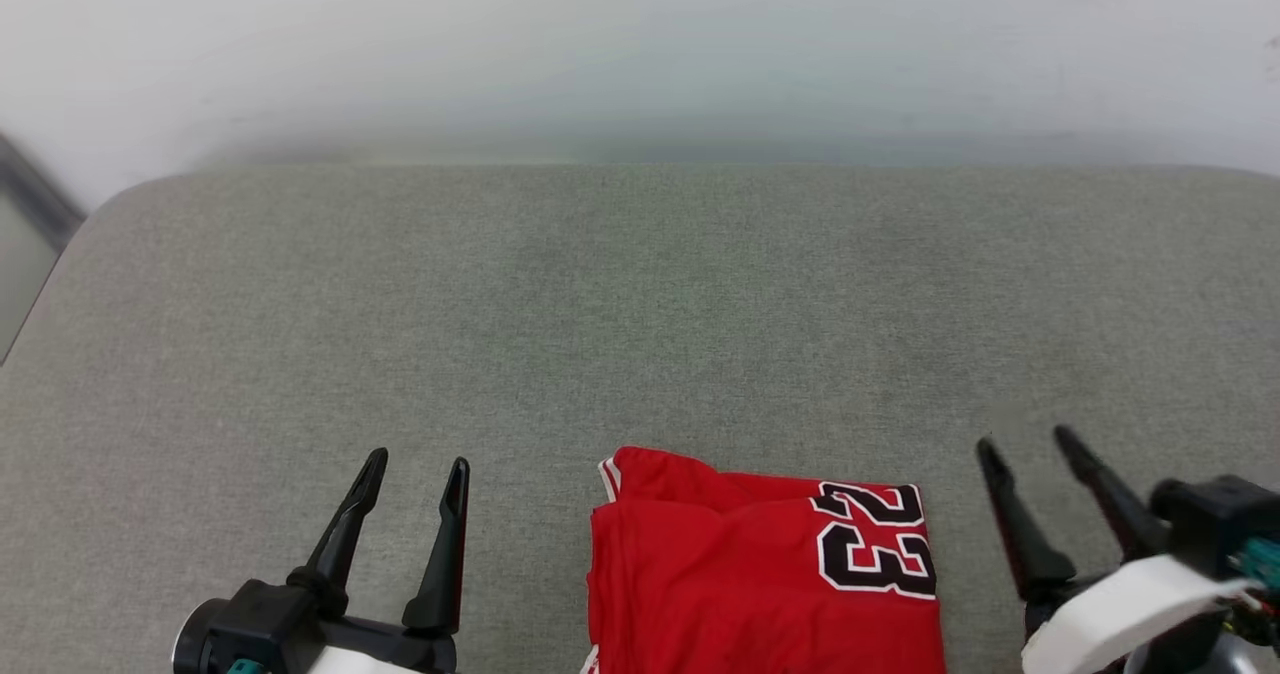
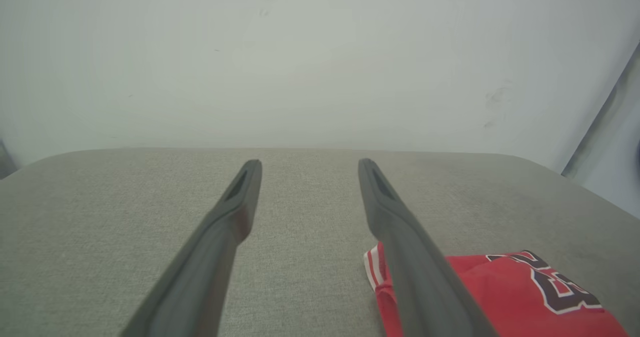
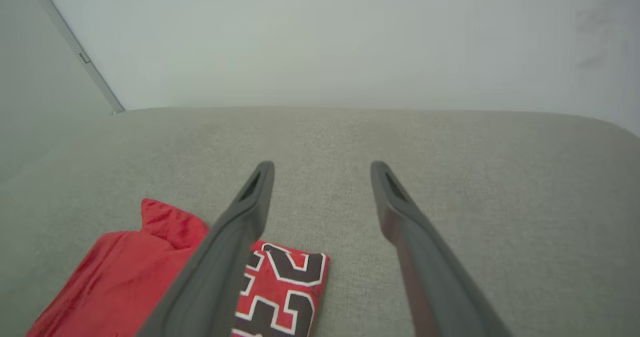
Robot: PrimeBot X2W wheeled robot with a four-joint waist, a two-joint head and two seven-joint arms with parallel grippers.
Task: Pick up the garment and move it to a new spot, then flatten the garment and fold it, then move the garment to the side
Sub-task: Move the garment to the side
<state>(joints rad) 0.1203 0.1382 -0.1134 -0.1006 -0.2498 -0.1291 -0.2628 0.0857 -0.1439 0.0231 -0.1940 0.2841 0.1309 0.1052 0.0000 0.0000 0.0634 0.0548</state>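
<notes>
The garment (image 1: 740, 574) lies folded into a compact red packet at the near edge of the table (image 1: 640, 304), centred between the two grippers. Its near part is cut off by the head view's lower edge, so you cannot determine its long axis. The far edge runs left to right.

Note the black, white-outlined "23" on the packet's right portion and the red-white striped trim at its far left corner. The top layer shows soft creases.

Check the left gripper (image 1: 419, 460), just left of the garment. Its fingers are spread wide, with nothing between them and clear of the cloth. The right gripper (image 1: 1024, 439), just right of the garment, is likewise spread wide and empty.

The table has a grey fabric cover and rounded far corners. A pale wall (image 1: 640, 54) stands behind it.
</notes>
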